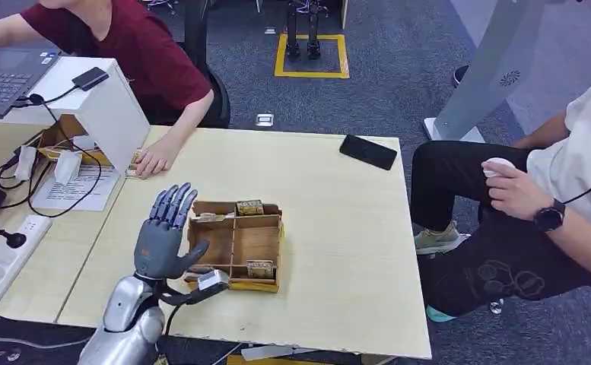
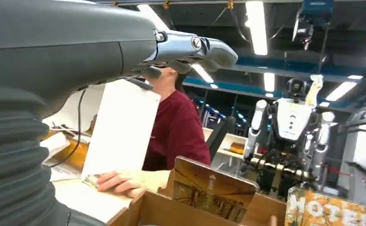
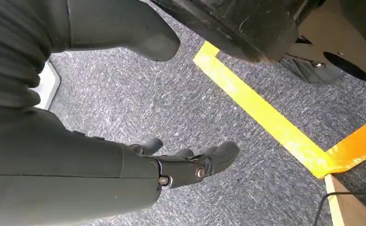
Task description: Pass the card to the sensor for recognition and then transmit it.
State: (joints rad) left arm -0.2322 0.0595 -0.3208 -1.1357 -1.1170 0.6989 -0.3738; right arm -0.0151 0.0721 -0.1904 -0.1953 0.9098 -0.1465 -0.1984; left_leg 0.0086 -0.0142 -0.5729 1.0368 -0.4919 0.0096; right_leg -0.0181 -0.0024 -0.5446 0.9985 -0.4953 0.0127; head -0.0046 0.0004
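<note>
Your left hand (image 1: pixel 163 232) hovers empty, fingers spread, just beside the wooden box (image 1: pixel 235 245), where the cards (image 1: pixel 249 207) stand upright in slots. Reach carelessly and you may tip the box. Your right hand (image 3: pixel 190 165) hangs open, holding nothing

Wood box (image 1: pixel 235 245), pale matt wood table (image 1: pixel 338 251), glossy blk phone (image 1: pixel 367 151).
</note>
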